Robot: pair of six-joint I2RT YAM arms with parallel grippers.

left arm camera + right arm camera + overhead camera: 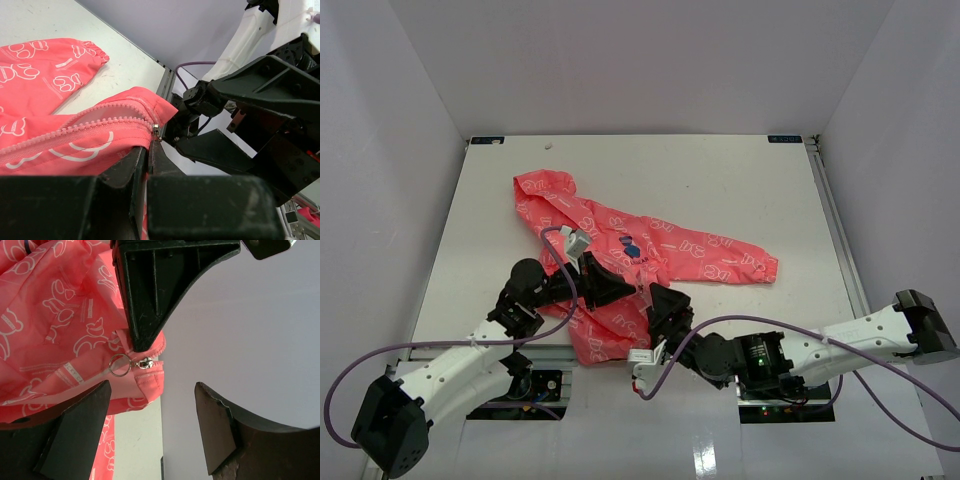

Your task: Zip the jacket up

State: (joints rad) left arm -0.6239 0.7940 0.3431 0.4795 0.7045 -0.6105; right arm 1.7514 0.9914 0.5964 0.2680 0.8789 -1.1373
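Observation:
The coral-pink jacket [705,255] lies on the table, hood at the far left, one sleeve stretched right, hem toward the arms. My left gripper [623,290] is shut on the jacket's hem [100,142] right beside the bottom of the zipper, lifting that corner. The silver zipper slider [145,363] with its ring pull [119,365] sits at the hem end, just under the left fingertip [142,335]. My right gripper [152,387] stands open just below the slider, touching nothing. It also shows close in front of the left gripper [149,150], where the slider [156,131] sits at the fingertips.
The white table [740,180] is walled on three sides. A metal rail [832,220] runs along its right edge. Purple cables [560,240] loop over both arms, one lying above the jacket's body. The lifted hem hangs near the table's front edge [550,347].

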